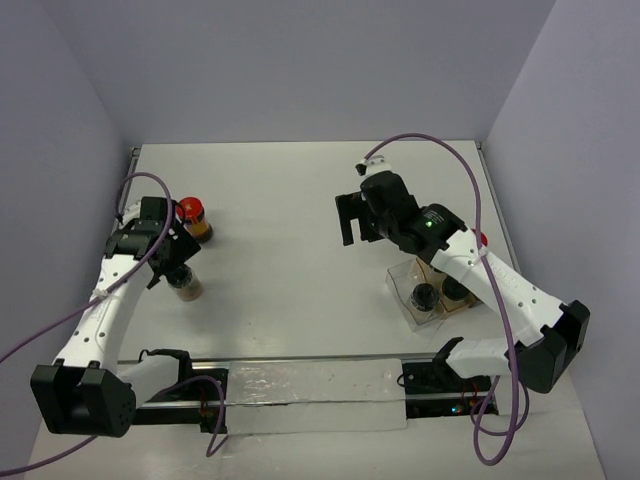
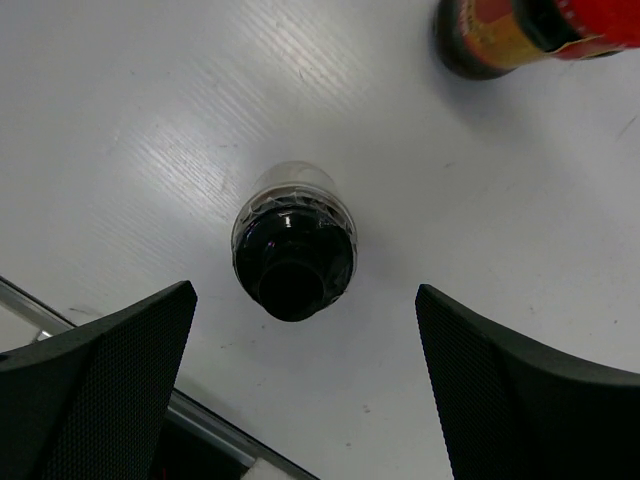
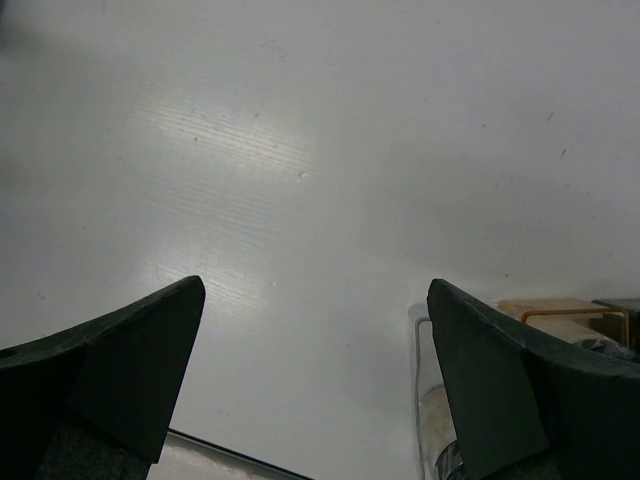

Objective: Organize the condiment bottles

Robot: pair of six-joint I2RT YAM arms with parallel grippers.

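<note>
On white table (image 1: 290, 250), lilac walls (image 1: 300, 70) around; left gripper (image 1: 172, 262) wide over black-capped jar (image 2: 293, 255); right gripper (image 3: 315, 288) wide, empty

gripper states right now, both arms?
Left gripper: open, fingers apart over a black-capped shaker jar, not touching it.
Right gripper: open, holding nothing.

Left tool (image 2: 305, 292) and right tool (image 3: 315, 287) both spread wide, pointing downward.
</note>
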